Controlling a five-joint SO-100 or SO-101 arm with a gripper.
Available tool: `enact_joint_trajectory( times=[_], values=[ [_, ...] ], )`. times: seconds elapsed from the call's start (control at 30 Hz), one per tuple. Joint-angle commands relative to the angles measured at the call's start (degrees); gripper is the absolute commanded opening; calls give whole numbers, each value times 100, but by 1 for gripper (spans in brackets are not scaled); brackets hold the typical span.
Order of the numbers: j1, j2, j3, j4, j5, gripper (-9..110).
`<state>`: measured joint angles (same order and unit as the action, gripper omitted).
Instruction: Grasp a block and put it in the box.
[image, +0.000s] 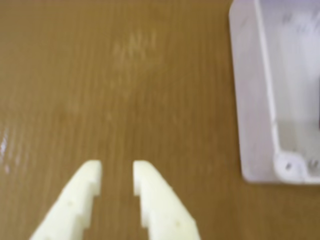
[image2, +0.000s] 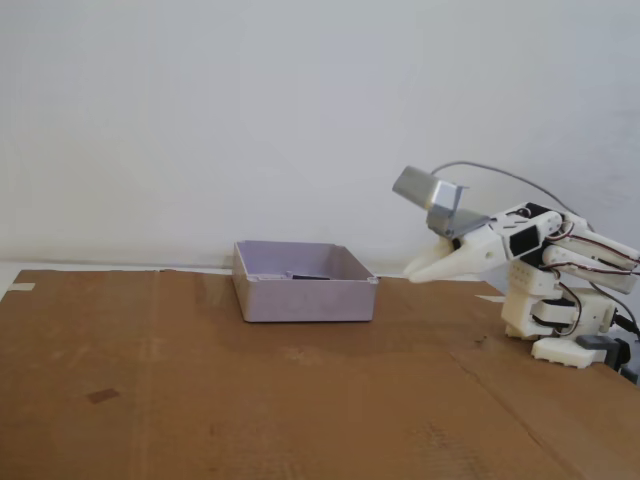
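We find the gripper (image: 117, 172) empty, fingers slightly parted beside the box (image2: 305, 297) at centre frame, with no loose block visible to locate next.

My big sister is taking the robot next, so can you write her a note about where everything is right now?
Gripper: empty, its fingers a little apart, nothing between them. In the fixed view it hangs in the air at, to the right of the box and pulled back toward the arm's base.
Box: sits on the brown cardboard, open at the top. Something dark lies inside it, too unclear to say whether it is a block.
Block: none shows on the cardboard in either view.
Done: maybe a drop-off, if that dark thing is a block.
Left: look in the box; if it holds no block, find one.
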<state>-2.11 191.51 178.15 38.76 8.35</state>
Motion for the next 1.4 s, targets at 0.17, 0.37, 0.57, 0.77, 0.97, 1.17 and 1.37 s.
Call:
enact_joint_trajectory(
  times=[0.17,0.37,0.57,0.77,0.97,1.17,1.37],
  values=[
    [0,360,220,1125,-9,6],
    [0,360,220,1723,-35,6],
    [0,360,220,2180,-35,6],
    [0,360,220,2672,-35,6],
    [44,360,220,2918,-35,6],
    [70,360,211,3120,-35,6],
    [70,360,211,3604,-35,6]
  ],
)
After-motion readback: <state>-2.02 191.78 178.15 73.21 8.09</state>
